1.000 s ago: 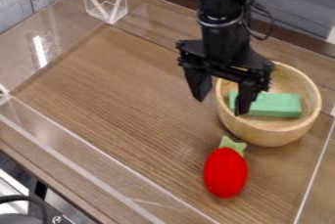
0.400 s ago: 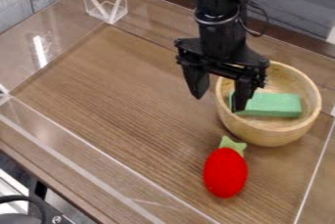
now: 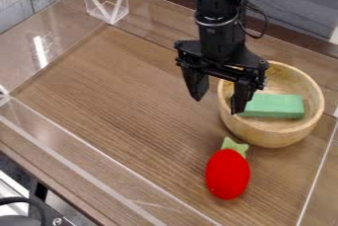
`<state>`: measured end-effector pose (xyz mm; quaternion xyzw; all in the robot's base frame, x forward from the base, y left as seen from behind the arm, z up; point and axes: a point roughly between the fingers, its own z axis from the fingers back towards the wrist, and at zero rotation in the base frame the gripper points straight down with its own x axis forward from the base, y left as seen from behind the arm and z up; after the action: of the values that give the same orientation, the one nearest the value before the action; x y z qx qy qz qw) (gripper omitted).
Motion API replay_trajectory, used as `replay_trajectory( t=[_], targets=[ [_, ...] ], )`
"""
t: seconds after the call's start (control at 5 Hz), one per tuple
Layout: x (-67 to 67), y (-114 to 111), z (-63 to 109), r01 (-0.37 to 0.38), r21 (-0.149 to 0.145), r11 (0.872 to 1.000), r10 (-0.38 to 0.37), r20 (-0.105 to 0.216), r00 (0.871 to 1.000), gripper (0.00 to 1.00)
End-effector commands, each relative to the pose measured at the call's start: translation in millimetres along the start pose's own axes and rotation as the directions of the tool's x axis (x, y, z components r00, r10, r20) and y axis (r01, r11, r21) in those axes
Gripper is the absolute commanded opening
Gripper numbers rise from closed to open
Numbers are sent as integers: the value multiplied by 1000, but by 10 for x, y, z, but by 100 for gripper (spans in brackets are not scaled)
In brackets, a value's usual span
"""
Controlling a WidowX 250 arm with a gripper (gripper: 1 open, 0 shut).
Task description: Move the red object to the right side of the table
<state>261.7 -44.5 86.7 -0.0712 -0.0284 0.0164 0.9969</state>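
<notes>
From here, the red strawberry (image 3: 227, 174) lies on the bench just in front of the bowl, and the gripper is still at the bowl. The gripper's fingers (image 3: 240, 99) stand wide apart.

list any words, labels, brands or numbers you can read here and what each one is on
None can be read.
No lettering shows on the red toy, the green block or the wooden bowl.
The dark gripper shows no readable mark either.

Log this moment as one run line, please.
gripper: black, above light round wooden bowl's left rim | red strawberry-shaped toy: on table, ungrasped | green rectangular block: in bowl
</notes>
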Motion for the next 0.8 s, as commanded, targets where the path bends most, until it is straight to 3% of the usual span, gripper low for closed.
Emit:
replay_trajectory(
  t=[0.0, 0.6],
  targets=[
    [105, -22, 157, 10, -7, 1000, -10, 59, 998, 100],
    [117, -43, 178, 26, -9, 1000, -25, 64, 998, 100]
  ],
)
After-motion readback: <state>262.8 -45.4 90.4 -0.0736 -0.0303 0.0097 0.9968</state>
